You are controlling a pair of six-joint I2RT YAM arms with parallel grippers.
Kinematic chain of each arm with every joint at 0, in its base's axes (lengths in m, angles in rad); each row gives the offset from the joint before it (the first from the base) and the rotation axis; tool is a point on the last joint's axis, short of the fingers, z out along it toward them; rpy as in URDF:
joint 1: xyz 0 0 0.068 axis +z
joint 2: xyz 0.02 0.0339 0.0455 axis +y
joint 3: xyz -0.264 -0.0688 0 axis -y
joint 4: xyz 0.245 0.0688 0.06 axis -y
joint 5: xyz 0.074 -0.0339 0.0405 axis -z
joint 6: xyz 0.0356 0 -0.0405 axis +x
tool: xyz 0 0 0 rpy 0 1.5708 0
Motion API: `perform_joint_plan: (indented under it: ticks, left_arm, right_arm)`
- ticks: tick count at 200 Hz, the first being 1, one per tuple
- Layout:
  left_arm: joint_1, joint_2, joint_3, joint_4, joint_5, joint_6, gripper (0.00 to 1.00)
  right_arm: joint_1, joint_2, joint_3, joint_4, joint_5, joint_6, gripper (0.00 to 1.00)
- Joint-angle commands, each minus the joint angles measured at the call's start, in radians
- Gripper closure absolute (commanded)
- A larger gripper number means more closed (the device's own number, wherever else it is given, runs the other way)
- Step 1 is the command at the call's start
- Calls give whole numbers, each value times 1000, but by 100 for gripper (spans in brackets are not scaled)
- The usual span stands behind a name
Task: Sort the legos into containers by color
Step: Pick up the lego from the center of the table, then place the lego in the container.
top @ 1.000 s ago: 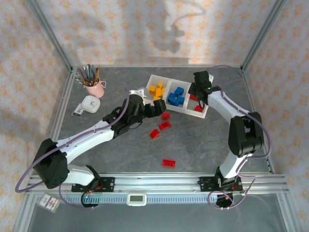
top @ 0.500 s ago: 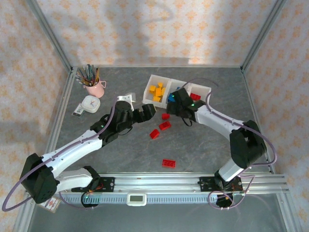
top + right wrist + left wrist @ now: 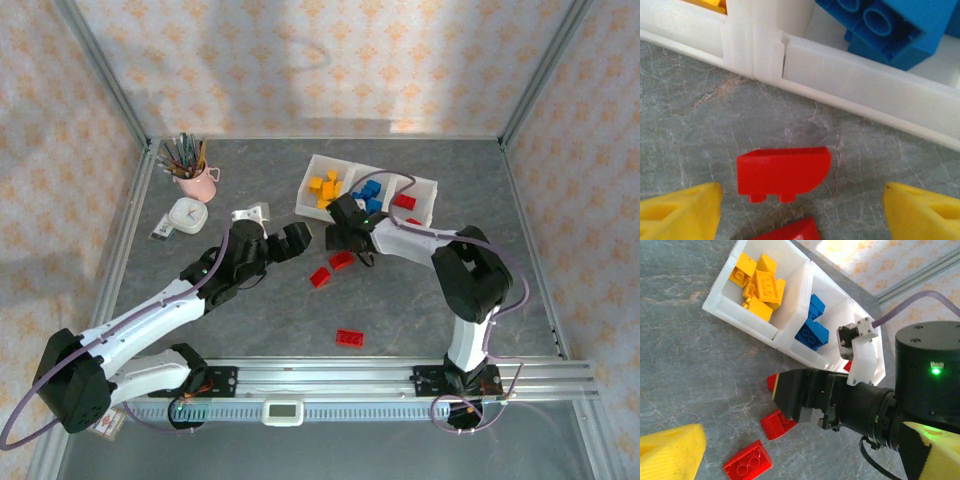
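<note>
Containers (image 3: 747,325) with yellow, blue, red legos (image 3: 762,287)

No text, brand or number can be read. The small white square device (image 3: 187,215) at the far left of the grey counter (image 3: 250,310) bears a dark mark too small to make out. The white tag (image 3: 101,420) below the near aluminium rail (image 3: 330,378) shows a red blotch, its print illegible.
</note>
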State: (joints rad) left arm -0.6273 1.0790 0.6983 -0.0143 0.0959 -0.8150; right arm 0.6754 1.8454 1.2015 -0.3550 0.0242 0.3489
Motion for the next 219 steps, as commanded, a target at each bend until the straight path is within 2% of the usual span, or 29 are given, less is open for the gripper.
perform_joint_plan:
  ticks: [1,61,122,168,219]
  left_arm:
    - [8,-12,-1,1,-13,-6,1]
    - [9,-18,-5,-4,-19,-10,1]
    - [9,-16,-3,-7,-25,-4,1]
    - [12,-3,24,-15,-19,7,1]
    - [12,20,45,5,8,9,1]
  right_arm:
    - [0,38,52,26,45,-22,18]
    - [0,129,115,26,70,-64,31]
    - [-1,131,98,44,94,-72,48]
    - [-2,59,93,31,95,-71,58]
    - [-46,-111,40,10,53,-31,59]
